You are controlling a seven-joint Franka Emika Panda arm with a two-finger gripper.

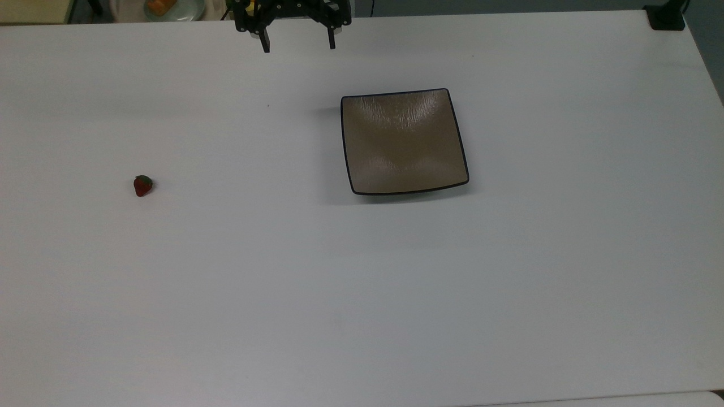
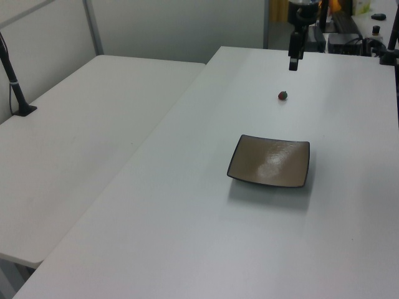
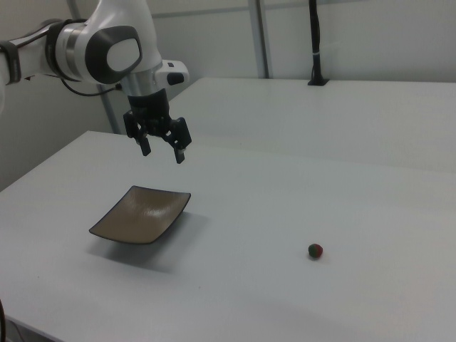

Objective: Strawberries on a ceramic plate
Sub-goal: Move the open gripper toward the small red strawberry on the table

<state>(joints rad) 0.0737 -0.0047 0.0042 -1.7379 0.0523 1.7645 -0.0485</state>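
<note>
On counter, strawberry (image 1: 143,185) is sitting soft, light; you're hovering spread jaws far off, pinch its red sides gently.

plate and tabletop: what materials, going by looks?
Plate: likely glazed ceramic. Glossy beige-brown face with bright highlights, faint streaked texture, thin dark rim, upturned corners.
Tabletop: probably laminate or painted board. Flat, matte white, with only soft, diffuse reflections; the core material can't be told from its look.
</note>
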